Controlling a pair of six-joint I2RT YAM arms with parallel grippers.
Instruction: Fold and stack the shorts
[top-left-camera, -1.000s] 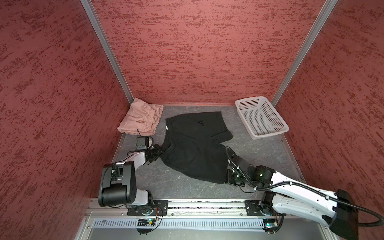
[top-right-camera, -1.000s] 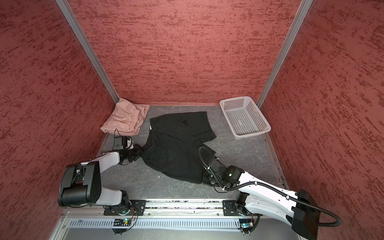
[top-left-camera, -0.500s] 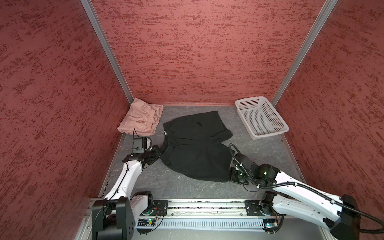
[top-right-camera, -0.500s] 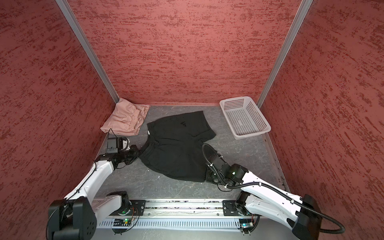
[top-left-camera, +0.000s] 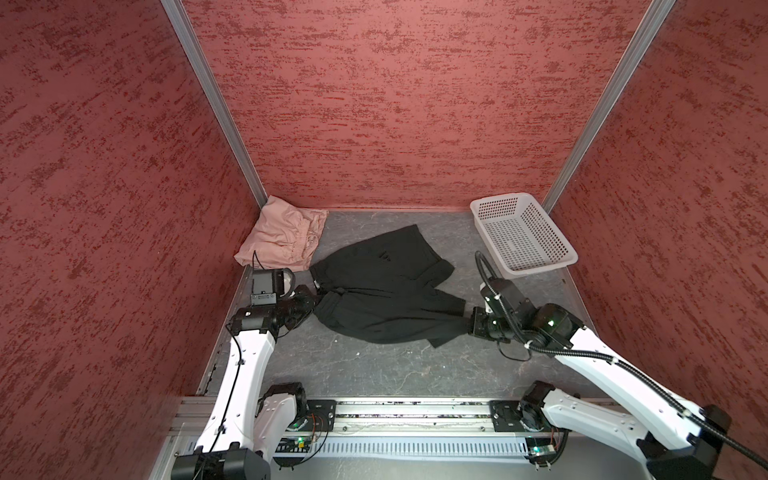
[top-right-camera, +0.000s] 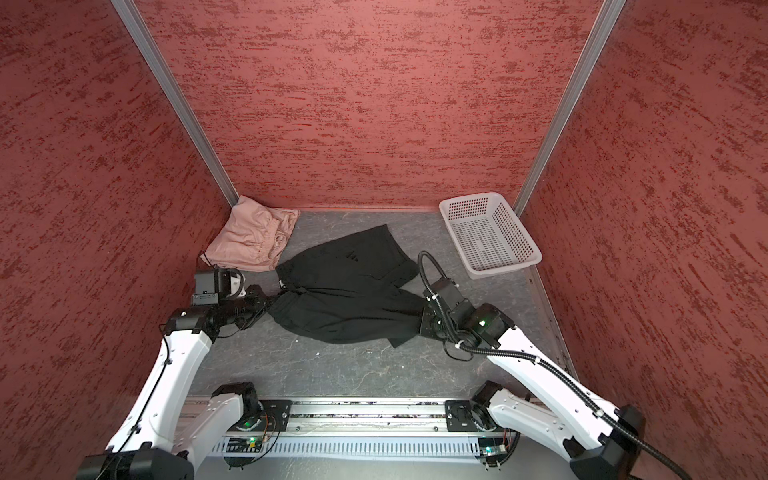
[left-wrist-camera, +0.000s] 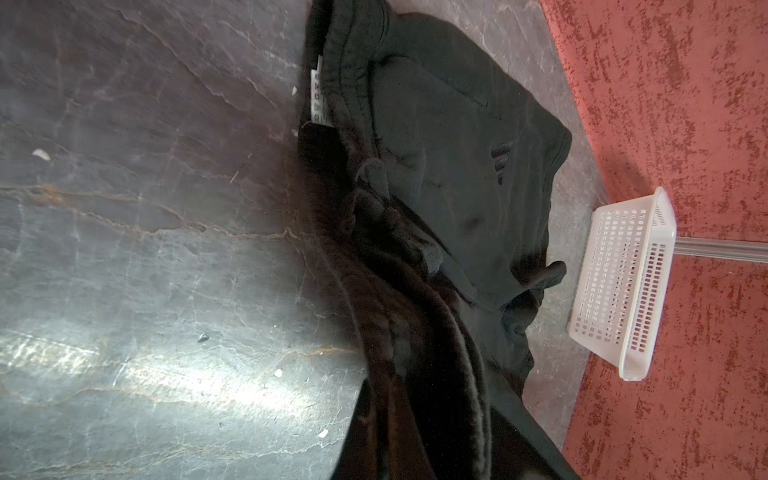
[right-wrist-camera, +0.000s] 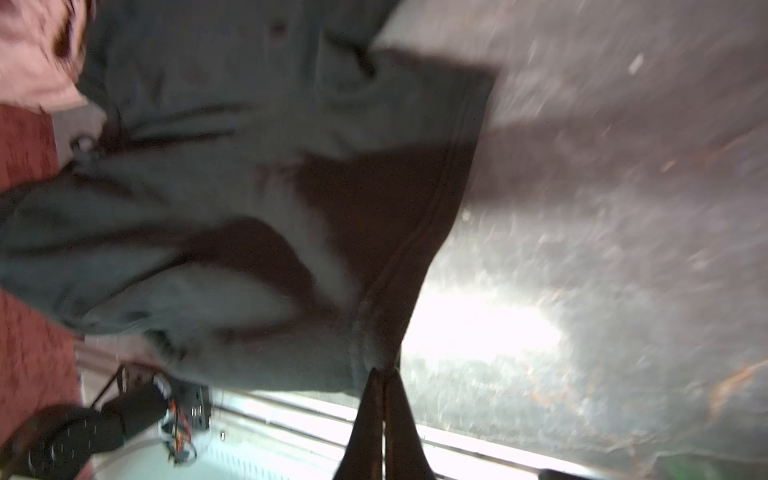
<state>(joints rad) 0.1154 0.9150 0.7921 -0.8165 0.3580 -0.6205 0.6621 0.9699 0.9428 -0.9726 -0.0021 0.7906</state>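
The black shorts (top-left-camera: 386, 299) (top-right-camera: 345, 299) lie crumpled in the middle of the grey floor, with the logo leg toward the back wall. My left gripper (top-left-camera: 312, 305) (top-right-camera: 272, 301) is shut on their waistband at the left end. My right gripper (top-left-camera: 469, 324) (top-right-camera: 419, 322) (right-wrist-camera: 384, 370) is shut on a leg hem at the right end. The near part of the cloth hangs stretched between the two. In the left wrist view the black shorts (left-wrist-camera: 457, 166) cover the jaws. The pink shorts (top-left-camera: 282, 237) (top-right-camera: 249, 237) lie folded in the back left corner.
A white perforated basket (top-left-camera: 540, 268) (top-right-camera: 505, 268) (left-wrist-camera: 623, 282) stands at the back right by the wall. Red walls close in three sides. The rail (top-left-camera: 395, 409) with both arm bases runs along the front edge.
The left gripper has shut on the waistband and its arm has stretched out. The right gripper has drawn the hem back from the front edge, bunching the shorts that lay flatter.
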